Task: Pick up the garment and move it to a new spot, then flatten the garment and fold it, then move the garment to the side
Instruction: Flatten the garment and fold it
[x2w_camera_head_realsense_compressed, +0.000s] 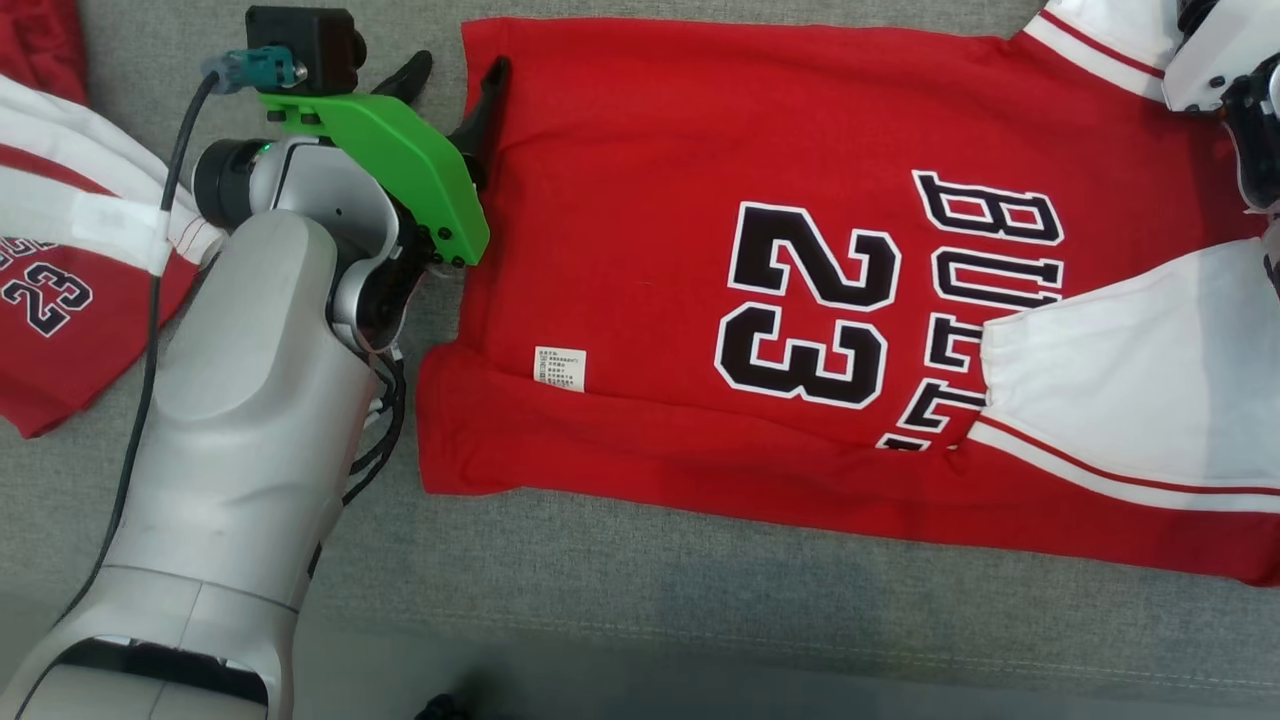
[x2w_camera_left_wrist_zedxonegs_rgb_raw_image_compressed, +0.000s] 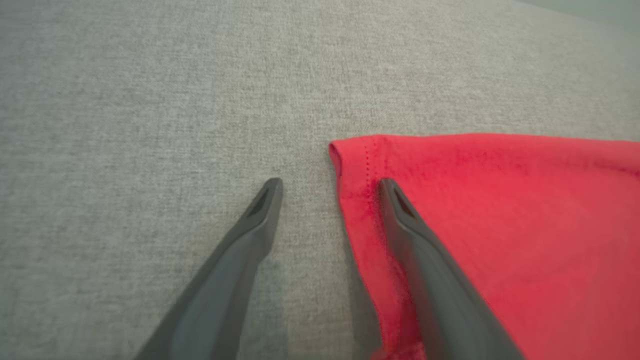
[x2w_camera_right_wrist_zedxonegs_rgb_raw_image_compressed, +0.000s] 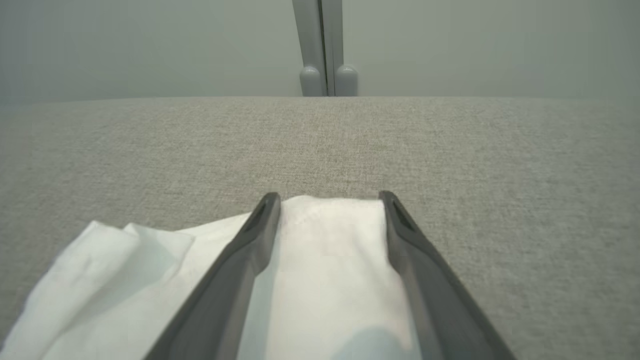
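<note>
on the grey surface (x2w_camera_head_realsense_compressed: 700, 600), the jersey (x2w_camera_head_realsense_compressed: 640, 250) is lying spread out, its near side already folded in. both claws are standing wide apart: the left gripper (x2w_camera_left_wrist_zedxonegs_rgb_raw_image_compressed: 330, 186) is straddling the hem corner (x2w_camera_left_wrist_zedxonegs_rgb_raw_image_compressed: 350, 150), and the right gripper (x2w_camera_right_wrist_zedxonegs_rgb_raw_image_compressed: 330, 197) is poised over the white sleeve (x2w_camera_right_wrist_zedxonegs_rgb_raw_image_compressed: 325, 250). folding seems to be in hand; next, both are needing to pinch the far edge and draw it over.

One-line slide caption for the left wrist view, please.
Open left gripper straddling the hem corner of the red jersey on the grey fabric surface.
</note>
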